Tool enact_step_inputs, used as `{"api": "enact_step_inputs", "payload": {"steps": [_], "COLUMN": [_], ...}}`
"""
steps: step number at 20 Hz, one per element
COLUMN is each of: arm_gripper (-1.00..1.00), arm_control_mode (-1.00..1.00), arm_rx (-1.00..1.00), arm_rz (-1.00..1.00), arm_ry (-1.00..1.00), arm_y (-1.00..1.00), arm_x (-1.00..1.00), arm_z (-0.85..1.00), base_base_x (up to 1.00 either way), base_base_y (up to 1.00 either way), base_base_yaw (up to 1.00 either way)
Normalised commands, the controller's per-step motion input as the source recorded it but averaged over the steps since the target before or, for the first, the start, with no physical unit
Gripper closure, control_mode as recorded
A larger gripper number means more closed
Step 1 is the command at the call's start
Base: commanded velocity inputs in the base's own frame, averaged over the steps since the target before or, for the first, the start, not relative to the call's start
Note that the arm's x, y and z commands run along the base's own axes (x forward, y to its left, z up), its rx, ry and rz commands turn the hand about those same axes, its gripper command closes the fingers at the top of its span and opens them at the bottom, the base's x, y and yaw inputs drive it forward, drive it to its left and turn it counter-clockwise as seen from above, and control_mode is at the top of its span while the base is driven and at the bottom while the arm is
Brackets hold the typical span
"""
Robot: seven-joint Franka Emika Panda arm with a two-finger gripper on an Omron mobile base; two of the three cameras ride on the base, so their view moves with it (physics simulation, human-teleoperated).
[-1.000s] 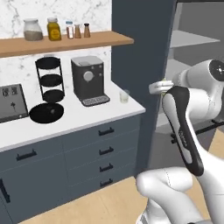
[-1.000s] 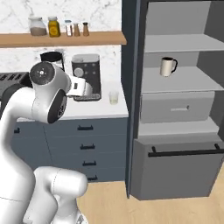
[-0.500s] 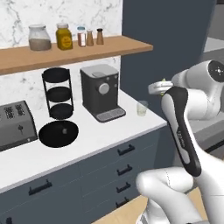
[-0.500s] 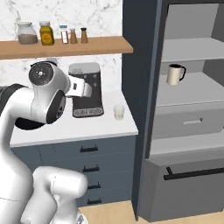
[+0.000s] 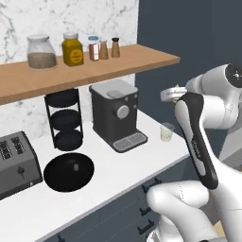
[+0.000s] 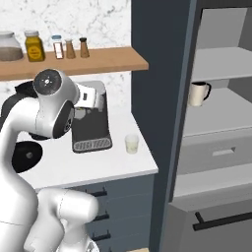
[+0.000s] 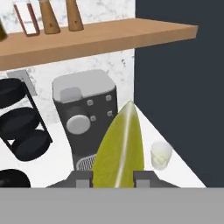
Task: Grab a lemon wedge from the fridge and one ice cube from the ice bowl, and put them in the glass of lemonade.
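white counter (image 5: 118, 165) under a wooden shelf (image 5: 142, 56): the lemon wedge (image 7: 120, 151) stands pinched between the gripper (image 7: 113, 178) fingertips, held above the counter. the glass of lemonade (image 7: 160, 155) sits near the counter's edge, just right of the coffee machine (image 7: 85, 118), the black ice bowl (image 5: 68, 171) further left.

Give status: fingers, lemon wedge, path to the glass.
Fingers shut on lemon wedge, held above the counter. Glass of lemonade ahead, right of coffee machine. Nothing between wedge and glass.

A home kitchen: marble-backed counter (image 5: 118, 165) with coffee machine (image 5: 115, 114), toaster (image 5: 15, 163), spice shelf (image 5: 94, 64), open fridge (image 6: 216, 128).
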Motion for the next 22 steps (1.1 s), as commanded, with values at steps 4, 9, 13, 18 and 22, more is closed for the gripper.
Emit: {"api": "enact_step_inputs", "payload": {"steps": [4,9,13,18,22], "arm_gripper": [1.00,1.00,1.00,1.00,1.00], "arm_control_mode": [1.00,-1.00,-1.00,-1.00,-1.00], "arm_rx": [0.00,0.00,0.00,-0.09,-0.32], "arm_rz": [0.00,0.00,0.00,0.08,0.10], "arm_ry": [0.00,0.00,0.00,0.07,0.14], "arm_y": [0.00,0.00,0.00,0.00,-0.05], "arm_x": [0.00,0.00,0.01,0.02,-0.02], "arm_z": [0.00,0.00,0.00,-0.10,-0.27], "base_base_x": [0.61,0.28,0.00,0.00,0.00], "base_base_y": [0.00,0.00,0.00,0.00,0.00], "base_base_yaw": [-0.18,-0.06,0.00,0.00,0.00]}}
